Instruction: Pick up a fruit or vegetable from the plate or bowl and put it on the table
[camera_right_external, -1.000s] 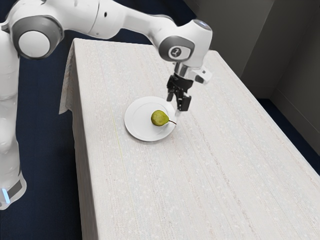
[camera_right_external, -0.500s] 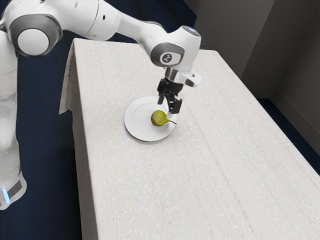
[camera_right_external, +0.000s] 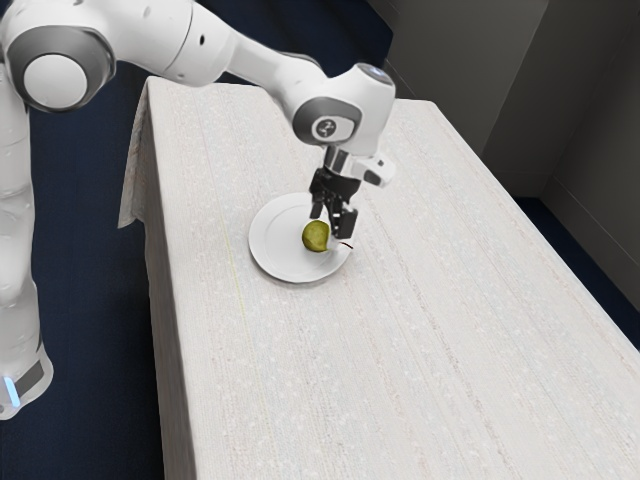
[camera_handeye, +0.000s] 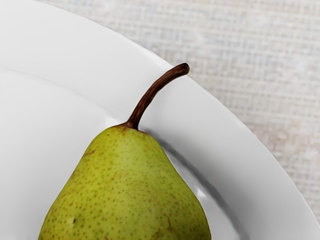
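Pear (camera_right_external: 314, 236) is on the plate (camera_right_external: 272, 248), body down on its side, off center toward the exterior view's right.

Left to right, exterior view: arm (camera_right_external: 165, 42) comes in from upper left, runs out over the table and slopes down to the right. Wrist bends there, gripper (camera_right_external: 329, 232) hangs fingers down, slightly tilted, low over the pear's neck end. Fingers spread, one at the pear's far side, one toward its stem side. The nearer one overlaps part of the pear in this view. Can't tell if either touches.

Pear heading: round end to the exterior view's left, neck and stem (camera_handeye: 149, 97) to the right and a bit toward the view's bottom. Long axis lies roughly flat, across the plate's right part. Wrist view: stem curves away from the neck over the plate's sloped rim, tip over the rim's outer part. Round end runs out of that view.

Edges: table's long left edge is near the plate, with a strip of tablecloth (camera_right_external: 420, 340) between. Plate floor spreads wide on the pear's left; on the stem side the rim is close. Past the rim, cloth runs broad to the right and toward the view's bottom. Far right table edge is well apart from the plate.
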